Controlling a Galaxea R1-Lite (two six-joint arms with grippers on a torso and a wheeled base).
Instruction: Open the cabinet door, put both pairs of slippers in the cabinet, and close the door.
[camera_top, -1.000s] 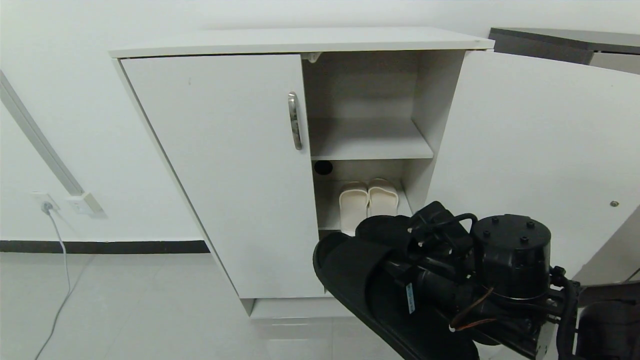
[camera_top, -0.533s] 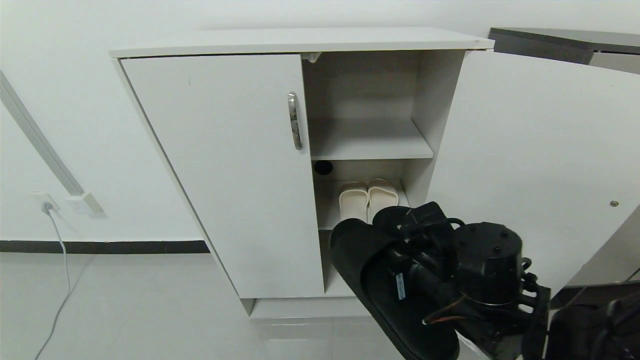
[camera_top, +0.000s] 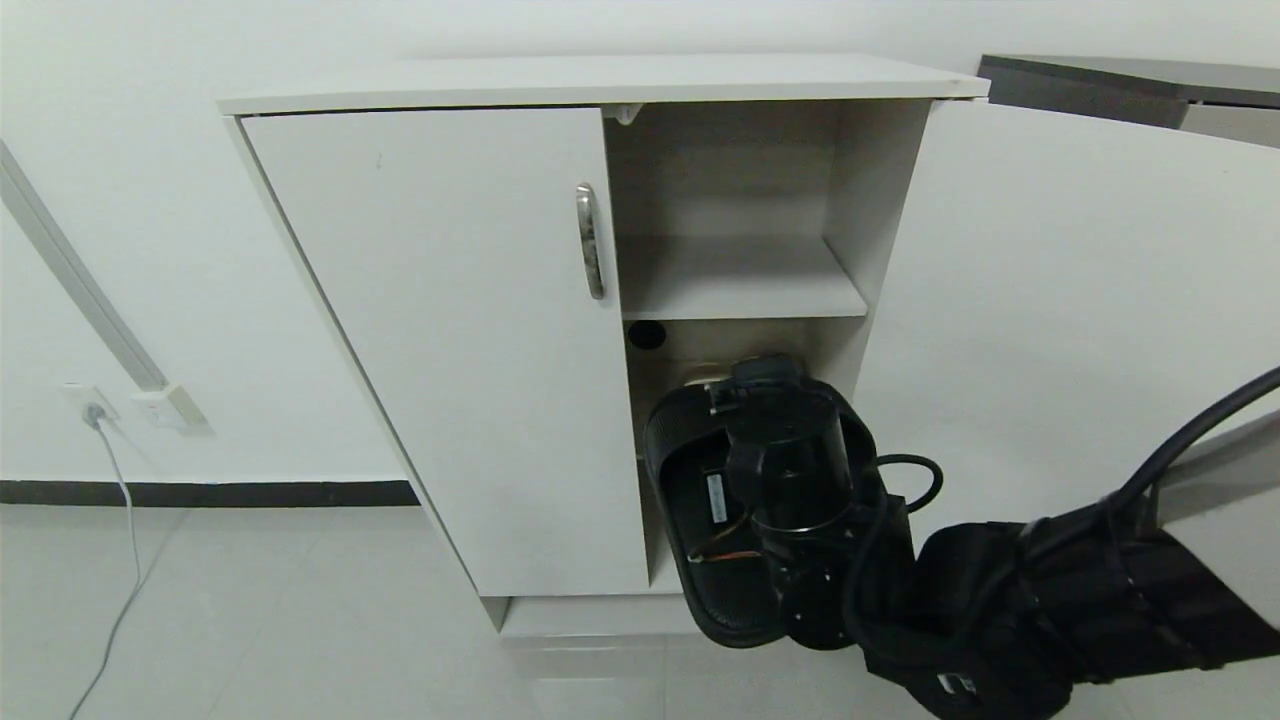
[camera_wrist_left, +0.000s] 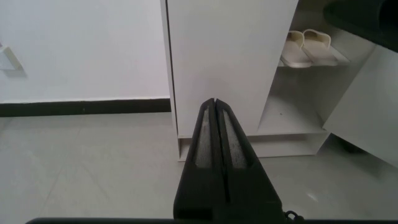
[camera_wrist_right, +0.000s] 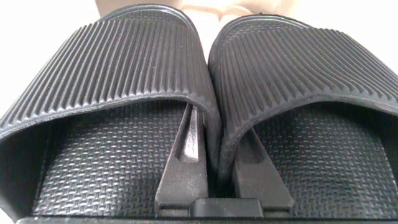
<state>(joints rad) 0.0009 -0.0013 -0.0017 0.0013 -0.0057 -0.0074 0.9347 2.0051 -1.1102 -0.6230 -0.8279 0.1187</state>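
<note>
Right claw (camera_wrist_right: 217, 124) grips the black slippers (camera_top: 690, 480), one finger inside each, their inner walls pinched together. The pair hangs at the mouth of the cabinet's (camera_top: 600, 78) lower compartment, beside the open door (camera_top: 1060, 300). White slippers (camera_wrist_left: 309, 48) sit side by side on the cabinet's lower shelf behind the black pair; left claw (camera_wrist_left: 214, 106) is closed on nothing, low before the cabinet's shut door (camera_top: 440, 330).

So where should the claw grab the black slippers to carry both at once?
By the two inner side walls, pressed together, coming from the open heel end. The black slippers lie side by side with those walls touching, so one finger slides into each, as the right claw holds them now.
</note>
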